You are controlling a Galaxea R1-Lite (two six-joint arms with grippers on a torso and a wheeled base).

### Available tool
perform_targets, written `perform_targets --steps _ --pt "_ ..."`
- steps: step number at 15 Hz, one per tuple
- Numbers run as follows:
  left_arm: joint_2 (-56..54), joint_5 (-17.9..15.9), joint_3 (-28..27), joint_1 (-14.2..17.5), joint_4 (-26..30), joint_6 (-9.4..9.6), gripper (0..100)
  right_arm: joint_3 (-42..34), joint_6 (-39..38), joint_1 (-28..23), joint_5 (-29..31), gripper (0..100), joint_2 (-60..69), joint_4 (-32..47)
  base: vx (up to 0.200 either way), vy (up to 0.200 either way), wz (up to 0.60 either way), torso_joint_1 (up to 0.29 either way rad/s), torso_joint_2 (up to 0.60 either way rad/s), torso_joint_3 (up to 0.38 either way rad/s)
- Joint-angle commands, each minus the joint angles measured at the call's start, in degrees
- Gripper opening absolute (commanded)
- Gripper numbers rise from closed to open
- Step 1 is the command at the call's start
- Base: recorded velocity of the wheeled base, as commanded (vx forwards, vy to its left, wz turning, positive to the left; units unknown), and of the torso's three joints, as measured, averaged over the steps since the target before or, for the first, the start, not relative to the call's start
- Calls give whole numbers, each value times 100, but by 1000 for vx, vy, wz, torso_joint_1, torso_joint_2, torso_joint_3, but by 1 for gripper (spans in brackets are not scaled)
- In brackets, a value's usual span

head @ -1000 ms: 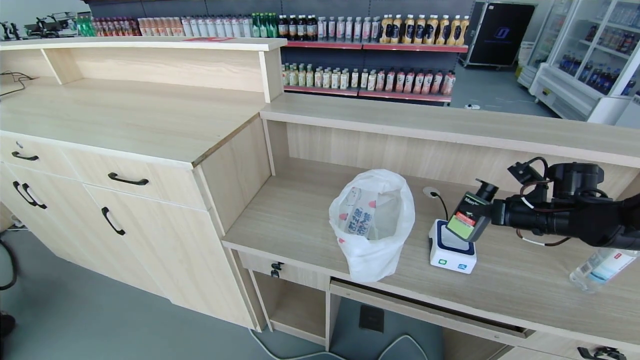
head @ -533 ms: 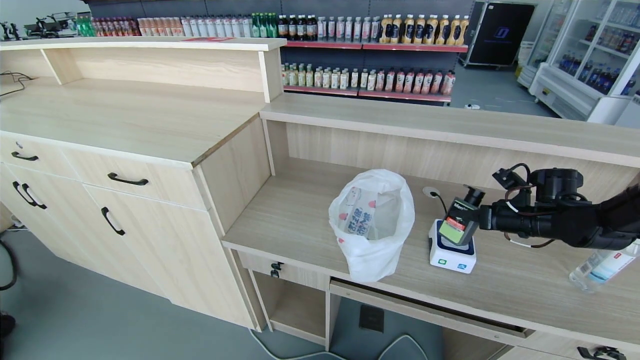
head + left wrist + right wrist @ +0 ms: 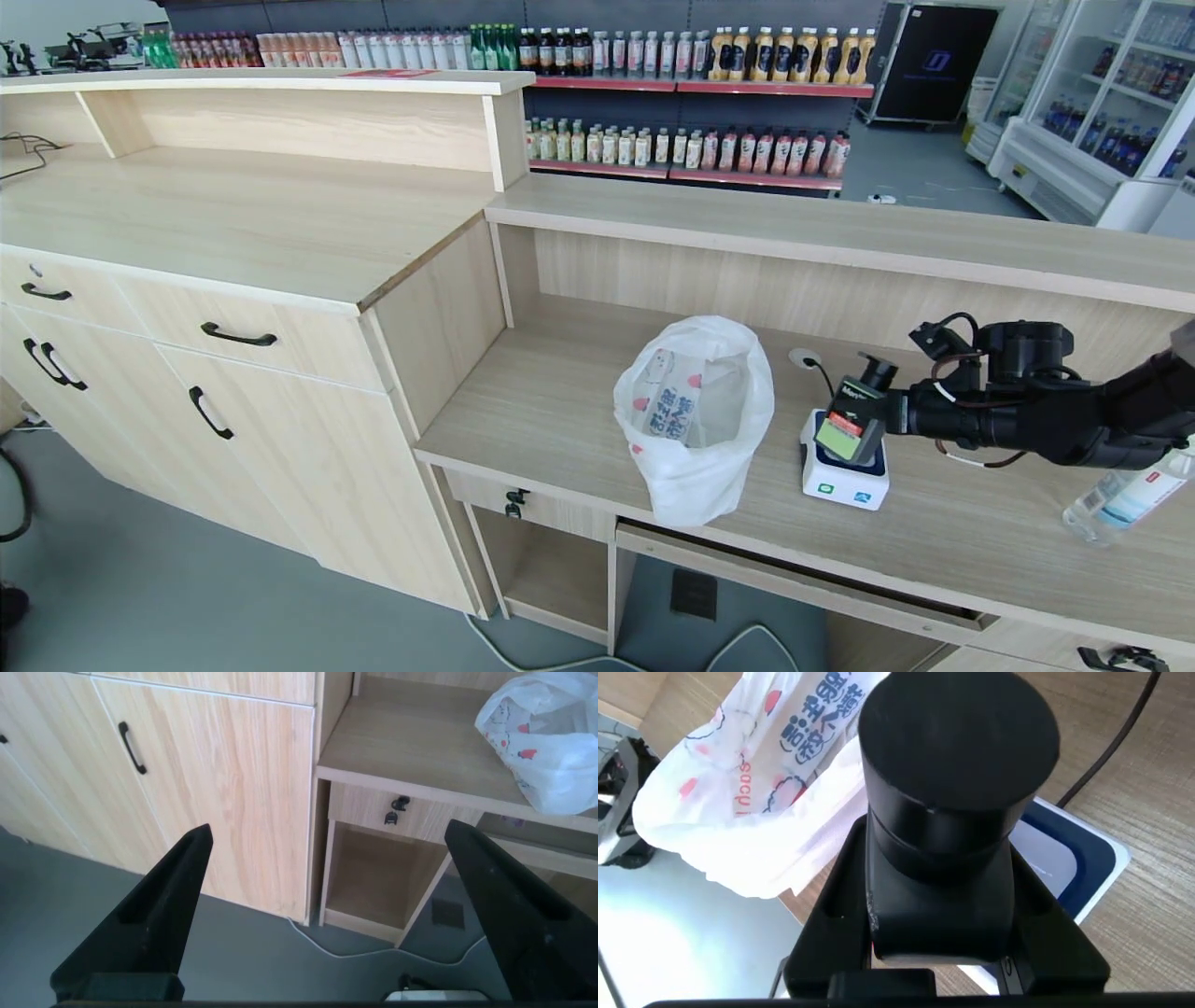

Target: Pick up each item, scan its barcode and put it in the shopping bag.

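Note:
My right gripper [image 3: 864, 418] is shut on a dark, square bottle with a black cap and a green and red label [image 3: 848, 422]. It holds the bottle tilted just above the white and blue scanner [image 3: 845, 478]. The right wrist view looks down on the bottle's cap [image 3: 957, 775], with the scanner [image 3: 1069, 859] under it and the shopping bag [image 3: 766, 793] beside it. The white shopping bag [image 3: 695, 420] stands open on the counter left of the scanner, with a printed package inside. My left gripper [image 3: 327, 831] hangs open and empty, high in front of the cabinets.
A clear water bottle [image 3: 1116, 499] stands on the counter at the far right. The scanner's black cable [image 3: 826, 378] runs to a hole in the counter behind it. A raised ledge [image 3: 840, 233] backs the counter, and a tall cabinet [image 3: 280, 271] stands on the left.
My right arm has carried the bottle leftward and lower, from above the scanner's right side to close over its top. The bag and the water bottle have stayed put.

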State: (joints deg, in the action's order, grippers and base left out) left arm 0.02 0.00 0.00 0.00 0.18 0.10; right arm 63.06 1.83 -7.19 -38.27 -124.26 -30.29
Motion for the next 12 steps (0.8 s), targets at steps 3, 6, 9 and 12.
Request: perform_targets --steps 3,6,9,12 --pt "-2 0 0 0 -1 -1 100 4 2 34 3 0 -81 -29 0 0 0 0 0 0" --pt "-2 0 0 0 -1 -1 100 40 2 69 -5 0 -134 -29 0 0 0 0 0 0" --pt "-2 0 0 0 -1 -1 100 83 2 86 3 0 -178 -38 0 0 0 0 0 0" --pt "-2 0 0 0 -1 -1 100 75 11 95 3 0 -116 -38 0 0 0 0 0 0"
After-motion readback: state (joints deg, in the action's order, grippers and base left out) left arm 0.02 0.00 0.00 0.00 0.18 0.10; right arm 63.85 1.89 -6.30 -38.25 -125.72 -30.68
